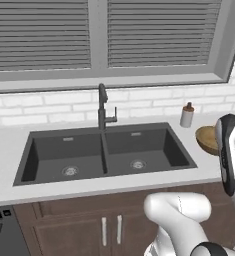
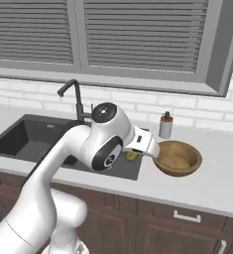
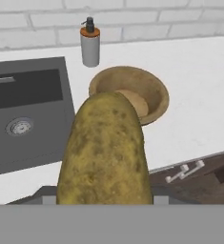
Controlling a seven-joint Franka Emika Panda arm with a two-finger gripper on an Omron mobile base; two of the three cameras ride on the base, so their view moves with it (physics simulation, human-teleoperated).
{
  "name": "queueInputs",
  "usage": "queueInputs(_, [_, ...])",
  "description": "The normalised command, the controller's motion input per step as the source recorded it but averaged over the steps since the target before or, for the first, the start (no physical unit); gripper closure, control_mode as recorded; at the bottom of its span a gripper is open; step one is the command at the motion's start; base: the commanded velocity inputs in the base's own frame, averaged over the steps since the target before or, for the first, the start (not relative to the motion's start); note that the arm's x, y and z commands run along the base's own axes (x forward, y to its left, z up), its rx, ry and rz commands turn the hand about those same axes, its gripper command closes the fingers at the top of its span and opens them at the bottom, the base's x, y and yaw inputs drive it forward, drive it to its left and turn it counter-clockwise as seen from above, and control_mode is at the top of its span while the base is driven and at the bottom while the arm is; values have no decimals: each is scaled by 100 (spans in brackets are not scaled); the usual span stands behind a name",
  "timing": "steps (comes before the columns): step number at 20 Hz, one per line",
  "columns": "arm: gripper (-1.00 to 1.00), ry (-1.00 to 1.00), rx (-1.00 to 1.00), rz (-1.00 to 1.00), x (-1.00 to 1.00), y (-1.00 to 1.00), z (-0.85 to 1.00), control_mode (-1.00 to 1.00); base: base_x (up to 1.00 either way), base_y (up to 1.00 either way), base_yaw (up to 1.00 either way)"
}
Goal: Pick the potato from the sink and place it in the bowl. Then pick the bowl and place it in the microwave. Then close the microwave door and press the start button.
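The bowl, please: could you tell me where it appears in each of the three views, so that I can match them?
Left base view: the bowl sits at the right edge on the counter, partly behind the white arm.
Right base view: right of centre, on the counter beside the sink.
Hand view: upper middle, just beyond the potato.
Shared landmark: the soap dispenser, standing just behind the bowl by the brick wall.

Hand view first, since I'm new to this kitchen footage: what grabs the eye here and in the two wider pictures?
The potato looms large and close in the hand view, carried in the gripper over the counter short of the wooden bowl. From the right base view the white arm reaches from the dark double sink toward that bowl, which sits on the counter right of the sink near a soap dispenser.
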Motion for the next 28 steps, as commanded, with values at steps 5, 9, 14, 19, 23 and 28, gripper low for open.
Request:
queueInputs(5, [100, 0, 0, 0, 0, 0, 0, 100, 48, -30, 10])
queueInputs(9, [100, 0, 0, 0, 0, -16, 0, -100, 2, -60, 2])
queueInputs(14, [100, -5, 2, 4, 27, -11, -10, -100, 0, 0, 0])
queueInputs(19, [100, 0, 9, 5, 57, -2, -34, -100, 0, 0, 0])
queueInputs(23, [100, 9, 0, 2, 42, -1, -40, -100, 0, 0, 0])
queueInputs(28, [100, 11, 0, 0, 45, -5, -29, -100, 0, 0, 0])
